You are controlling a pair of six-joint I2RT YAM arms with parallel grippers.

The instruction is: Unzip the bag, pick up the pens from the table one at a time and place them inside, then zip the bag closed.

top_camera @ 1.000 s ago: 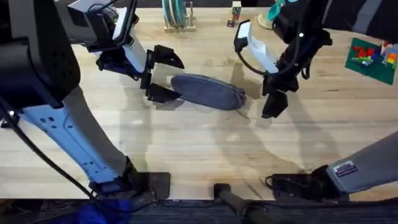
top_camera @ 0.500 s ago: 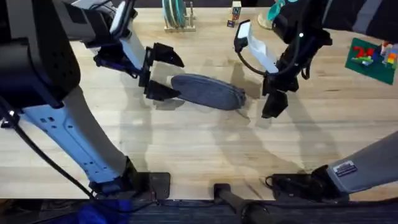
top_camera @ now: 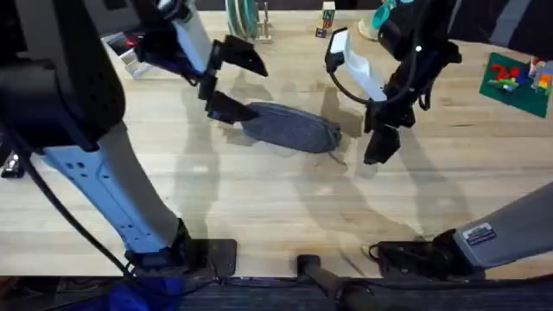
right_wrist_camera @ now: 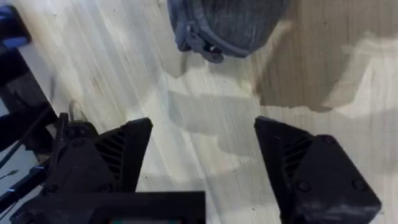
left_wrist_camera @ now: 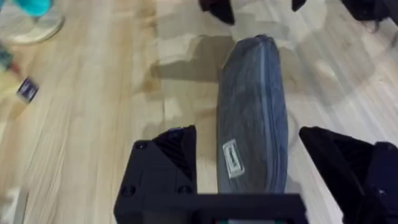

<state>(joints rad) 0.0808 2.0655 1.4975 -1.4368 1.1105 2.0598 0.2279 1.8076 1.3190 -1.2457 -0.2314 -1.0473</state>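
Since the zipper seam is reading as one unbroken line in the left wrist view, the entries below are treating the pouch as zipped.

Bag: the bag (top_camera: 289, 128) is lying flat on the table (top_camera: 259, 207), mid-table toward the far side, running slantwise between the two arms; its seam is facing up and looking shut from end to end.
Zipper pull: the zipper pull (right_wrist_camera: 202, 43) is sitting at the end nearest the right gripper, dangling over the table; nothing is pinching it.
Pens: no pen is lying loose on the open table; whether they are resting inside the pouch is not something the closed fabric is letting me tell, though that seems likely.
Left gripper: the left gripper (top_camera: 226, 82) is hanging over the bag's far-left end, its fingers spread wide on either side of the pouch and holding nothing.
Right gripper: the right gripper (right_wrist_camera: 202, 158) is hovering just off the bag's other end, fingers spread, empty.
Progress: by appearance the task is standing at or near its end, with the loading and zipping seemingly done.
Remaining: little beyond both arms drawing clear, provided the pens are indeed inside.
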